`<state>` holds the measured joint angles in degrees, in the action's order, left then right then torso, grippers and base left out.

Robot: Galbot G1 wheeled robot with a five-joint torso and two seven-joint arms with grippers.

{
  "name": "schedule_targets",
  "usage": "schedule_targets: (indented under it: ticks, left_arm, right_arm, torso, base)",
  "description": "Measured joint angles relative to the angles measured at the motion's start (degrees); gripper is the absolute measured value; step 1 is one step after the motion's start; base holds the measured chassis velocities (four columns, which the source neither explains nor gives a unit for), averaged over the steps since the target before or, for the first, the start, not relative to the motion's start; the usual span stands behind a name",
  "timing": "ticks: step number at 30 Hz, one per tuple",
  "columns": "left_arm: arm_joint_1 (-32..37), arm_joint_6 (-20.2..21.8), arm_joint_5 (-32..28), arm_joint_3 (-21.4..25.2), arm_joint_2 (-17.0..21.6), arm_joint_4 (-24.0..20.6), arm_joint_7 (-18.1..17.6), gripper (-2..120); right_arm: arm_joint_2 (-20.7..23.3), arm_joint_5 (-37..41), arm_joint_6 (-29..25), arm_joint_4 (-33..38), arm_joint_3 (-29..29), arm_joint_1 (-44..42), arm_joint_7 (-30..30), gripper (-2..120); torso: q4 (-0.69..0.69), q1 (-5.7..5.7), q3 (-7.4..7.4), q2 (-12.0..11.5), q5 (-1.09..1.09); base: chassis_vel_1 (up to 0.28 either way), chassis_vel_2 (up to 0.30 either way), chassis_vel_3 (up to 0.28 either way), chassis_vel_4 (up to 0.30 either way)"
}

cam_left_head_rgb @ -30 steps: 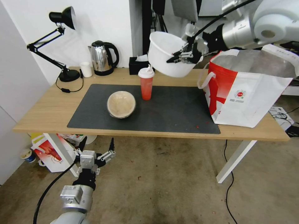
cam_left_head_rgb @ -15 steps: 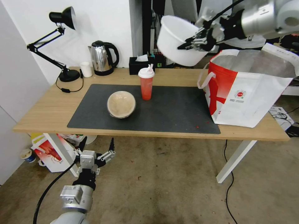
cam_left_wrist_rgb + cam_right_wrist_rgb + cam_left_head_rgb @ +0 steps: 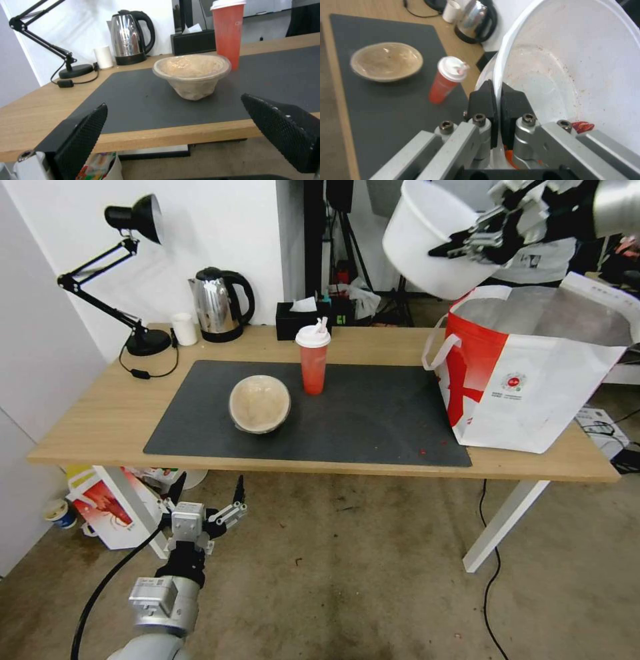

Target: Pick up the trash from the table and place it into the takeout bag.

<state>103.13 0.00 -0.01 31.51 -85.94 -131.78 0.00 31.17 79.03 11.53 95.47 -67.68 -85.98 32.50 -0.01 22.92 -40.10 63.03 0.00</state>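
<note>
- I am seeing the right gripper (image 3: 467, 243) holding the white bowl (image 3: 427, 237) up in the air, far and right, above the table (image 3: 100, 427) and just left of the bag's open top.
- In the right wrist view its two black pads (image 3: 483, 102) are pinching the bowl's rim (image 3: 501, 75) between them, one pad outside and one inside, so the right gripper (image 3: 496, 97) is clamped thin on the wall.
- The bowl is tilting, its mouth facing up and right in the head view; inside it a red scrap (image 3: 583, 125) is lying near the pads, with fine reddish specks on the wall.
- The bag (image 3: 533, 373) is standing on the right end of the table, partly on the mat (image 3: 373, 427), its silver-lined mouth open and one white handle (image 3: 440, 350) hanging on its left side.
- The red cup (image 3: 313, 357) is standing upright on the far part of the mat, white lid on.
- The beige bowl (image 3: 260, 403) is sitting on the mat, near and left of the cup; whether the two are touching I cannot quite tell, though a gap seems to be showing.
- The left gripper (image 3: 203, 500) is hanging low in front of the table's near edge, left side, fingers (image 3: 83, 135) spread wide and holding nothing; its wrist view is looking across the mat at the beige bowl (image 3: 191, 72).
- A lamp (image 3: 127, 267), a kettle (image 3: 220, 303), a small white cup (image 3: 185, 328) and a black tissue box (image 3: 297, 317) are standing along the far edge.
</note>
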Motion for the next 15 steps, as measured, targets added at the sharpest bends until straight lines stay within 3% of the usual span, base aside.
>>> schedule_targets:
  ticks: [15]
  left_arm:
    - [0.0,0.0,0.0,0.0,0.0,0.0,0.0,100]
  right_arm:
    - [-4.22,-4.17,-1.16,-2.42,6.64,6.16,1.7,1]
  torso:
    - [0.01,0.0,0.0,0.0,0.0]
  base:
    - [0.0,0.0,0.0,0.0]
